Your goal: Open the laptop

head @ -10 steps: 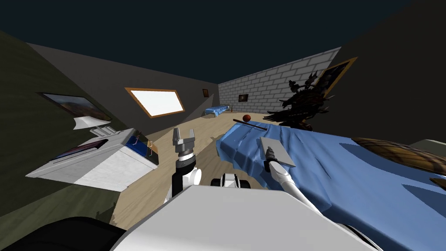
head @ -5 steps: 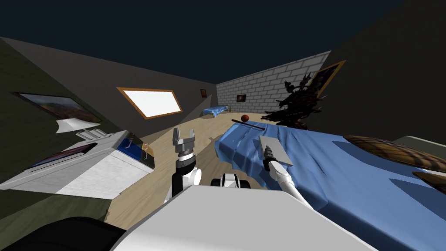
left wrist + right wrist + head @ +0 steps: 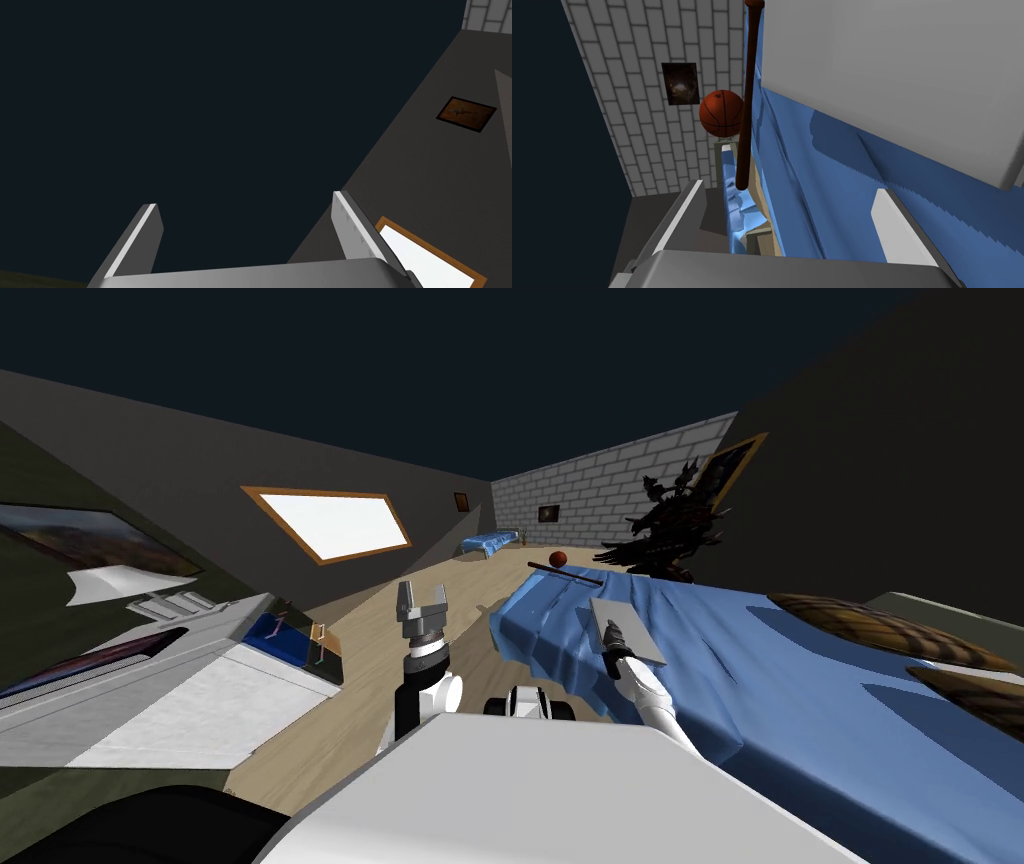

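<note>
The shut grey laptop [image 3: 630,623] lay flat on the blue bed [image 3: 820,698] at one o'clock, with the right pincer [image 3: 612,638], fingers apart, at its near edge. The lid was probably thin, stiff and slick, best lifted by its lip. The left pincer [image 3: 422,596] gaped at eleven

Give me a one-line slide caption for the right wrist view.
Right gripper, fingers open, near the closed grey laptop on the blue bedcover; brown stick and basketball beyond.

Laptop [image 3: 636,628]: smooth matt grey lid. Bedspread [image 3: 800,688]: blue cloth, creased. Floor [image 3: 472,586]: pale wood planks. Far wall [image 3: 600,486]: grey brick, matt. Bat [image 3: 746,100]: dark smooth wood. Basketball [image 3: 721,113]: orange, slight sheen.
</note>
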